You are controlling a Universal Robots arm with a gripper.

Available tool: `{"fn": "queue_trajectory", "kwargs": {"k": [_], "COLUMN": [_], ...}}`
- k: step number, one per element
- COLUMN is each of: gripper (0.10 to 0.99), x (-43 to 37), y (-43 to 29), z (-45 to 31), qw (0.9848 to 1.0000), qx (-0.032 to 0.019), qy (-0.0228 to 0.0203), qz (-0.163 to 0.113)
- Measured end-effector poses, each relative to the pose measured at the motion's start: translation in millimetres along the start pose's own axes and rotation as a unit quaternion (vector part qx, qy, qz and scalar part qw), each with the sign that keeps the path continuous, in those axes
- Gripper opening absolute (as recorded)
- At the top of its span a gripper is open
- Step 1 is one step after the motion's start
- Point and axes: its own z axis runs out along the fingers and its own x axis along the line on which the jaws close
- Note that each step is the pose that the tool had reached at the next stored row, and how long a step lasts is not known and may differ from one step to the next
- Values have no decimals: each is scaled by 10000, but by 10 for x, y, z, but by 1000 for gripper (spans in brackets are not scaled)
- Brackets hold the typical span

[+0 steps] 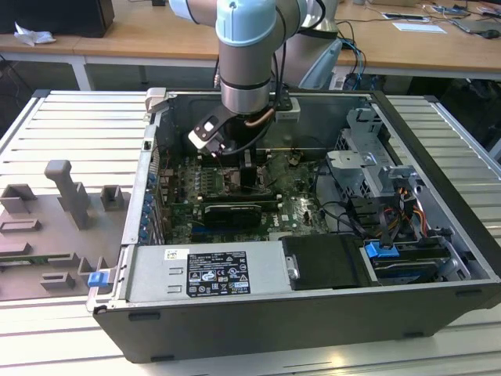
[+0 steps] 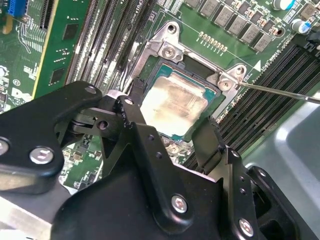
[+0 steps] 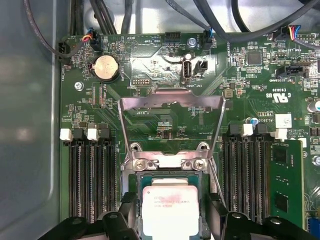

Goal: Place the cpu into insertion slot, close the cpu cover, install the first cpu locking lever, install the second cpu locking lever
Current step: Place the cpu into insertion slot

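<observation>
I judge placing is in hand: the cpu lies in the insertion slot, far in the case, toward the exterior view's left; my gripper straddles it, fingers apart; the cpu cover stands raised; the chip must sit flat and square first.

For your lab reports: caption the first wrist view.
Square silver-topped cpu lying in the metal-framed insertion slot at the black gripper, with the thin silvery cpu cover swung open.
</observation>
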Motion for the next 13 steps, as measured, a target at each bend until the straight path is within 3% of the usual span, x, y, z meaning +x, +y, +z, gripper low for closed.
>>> {"fn": "queue_trajectory", "kwargs": {"k": [11,12,13], "gripper": [663,651,584], "x": [2,1,1], "y": [5,5,5], "z": [-72,-75,-75], "qw": [10000,10000,10000], "qx": [-1,0,0], "qy": [2,0,1], "qz": [0,1,1]}}
